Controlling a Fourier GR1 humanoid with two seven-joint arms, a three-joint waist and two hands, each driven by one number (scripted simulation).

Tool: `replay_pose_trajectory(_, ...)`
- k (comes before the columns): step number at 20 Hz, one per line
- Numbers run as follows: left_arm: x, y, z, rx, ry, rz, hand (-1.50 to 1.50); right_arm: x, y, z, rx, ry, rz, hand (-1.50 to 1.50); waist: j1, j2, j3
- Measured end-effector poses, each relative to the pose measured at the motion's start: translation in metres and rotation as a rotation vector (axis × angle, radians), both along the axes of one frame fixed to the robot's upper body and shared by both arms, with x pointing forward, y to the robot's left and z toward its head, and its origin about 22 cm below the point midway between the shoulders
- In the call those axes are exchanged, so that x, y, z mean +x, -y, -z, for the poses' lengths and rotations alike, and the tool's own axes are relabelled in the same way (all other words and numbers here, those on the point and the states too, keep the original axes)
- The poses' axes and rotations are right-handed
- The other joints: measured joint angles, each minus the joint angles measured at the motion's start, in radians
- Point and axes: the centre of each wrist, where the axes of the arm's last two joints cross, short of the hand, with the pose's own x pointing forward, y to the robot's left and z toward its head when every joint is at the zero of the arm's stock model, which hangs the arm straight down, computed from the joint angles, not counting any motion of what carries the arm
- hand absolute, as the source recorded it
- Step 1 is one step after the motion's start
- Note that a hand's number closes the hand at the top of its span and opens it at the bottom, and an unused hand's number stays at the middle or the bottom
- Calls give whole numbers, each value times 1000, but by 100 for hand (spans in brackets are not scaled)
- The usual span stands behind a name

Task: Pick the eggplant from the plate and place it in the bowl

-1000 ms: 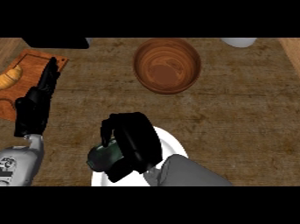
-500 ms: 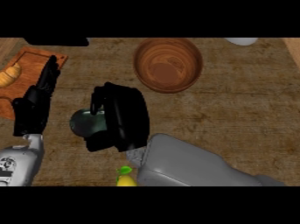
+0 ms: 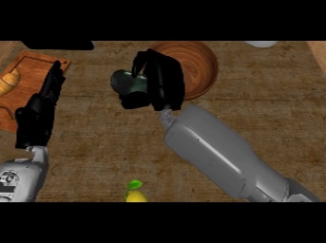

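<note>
Just left of the wooden bowl (image 3: 202, 64), the right hand (image 3: 164, 81) has its fingers curled round the dark eggplant (image 3: 125, 81), holding it above the wooden surface (image 3: 277, 109) beside the bowl's left rim, with the hand itself overlapping that rim. The grey forearm runs down to the lower right. At the view's left, the left hand (image 3: 40, 110) rests with straight fingers over the edge of a cutting board (image 3: 33, 65) that carries a croissant (image 3: 0, 84). A yellow fruit with a green tip (image 3: 136, 192) shows at the lower edge.
</note>
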Motion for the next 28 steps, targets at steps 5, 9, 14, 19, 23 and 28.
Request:
replay_pose_trajectory(5, 1, -5, -7, 1, 7, 0, 0, 41, 34, 12, -109, 49, 92, 150, 5, 3, 0)
replay_pose_trajectory(9, 1, 0, -3, 0, 12, 11, 0, 64, 61, 33, -206, 79, 171, 150, 15, 8, 0)
replay_pose_trajectory(14, 3, 0, -9, -6, 17, 31, 0, 86, 93, 43, -266, 72, 246, 150, 33, 16, 1)
replay_pose_trajectory(19, 7, 10, -11, -6, 27, 46, 0, 93, 108, 52, -188, -25, 261, -150, 50, 28, 2)
replay_pose_trajectory(23, 7, 15, -13, -7, 39, 62, 0, 95, 120, 56, -105, -78, 210, -150, 65, 34, 3)
replay_pose_trajectory(28, 5, 14, -12, -9, 34, 67, 0, 98, 134, 56, 6, -58, 128, -150, 70, 36, 4)
